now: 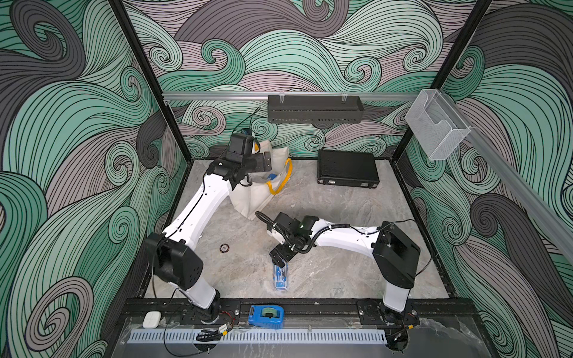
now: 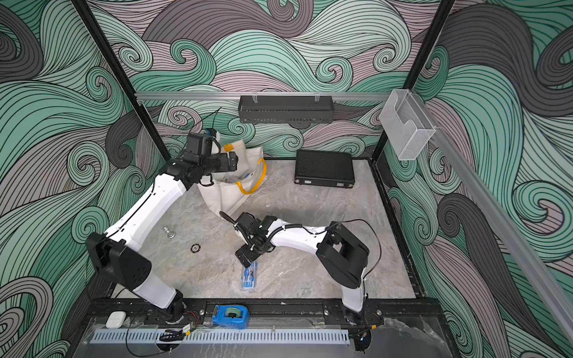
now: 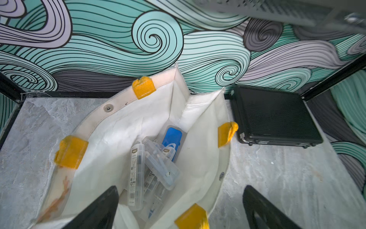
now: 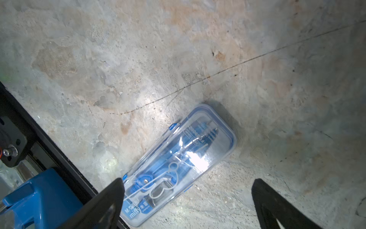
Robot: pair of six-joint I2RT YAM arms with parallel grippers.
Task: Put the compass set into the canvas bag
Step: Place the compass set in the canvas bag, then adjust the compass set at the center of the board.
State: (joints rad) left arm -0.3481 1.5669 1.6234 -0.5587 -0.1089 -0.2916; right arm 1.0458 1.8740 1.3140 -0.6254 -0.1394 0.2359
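Grey marble-look tabletop [image 1: 341,204] fills a booth whose walls [image 1: 77,124] carry green, grey and lilac swirls. At back left the bag [image 1: 248,200] stands open by the wall. The left end effector [image 1: 266,161] hangs over its mouth, jaws spread wide and holding nothing, and several clear cases [image 3: 154,164] lie inside. A small round token [image 1: 224,248] sits nearer the front. Toward the middle, near the front edge, the compass set [image 1: 280,279] lies flat on the tabletop, well apart from the bag. The right end effector [image 1: 279,260] hovers at its far end, jaws wide and empty. In the right wrist view one finger [image 4: 105,206] overlaps the set's end, and whether they touch cannot be told. A black case [image 1: 347,169] lies at back right.
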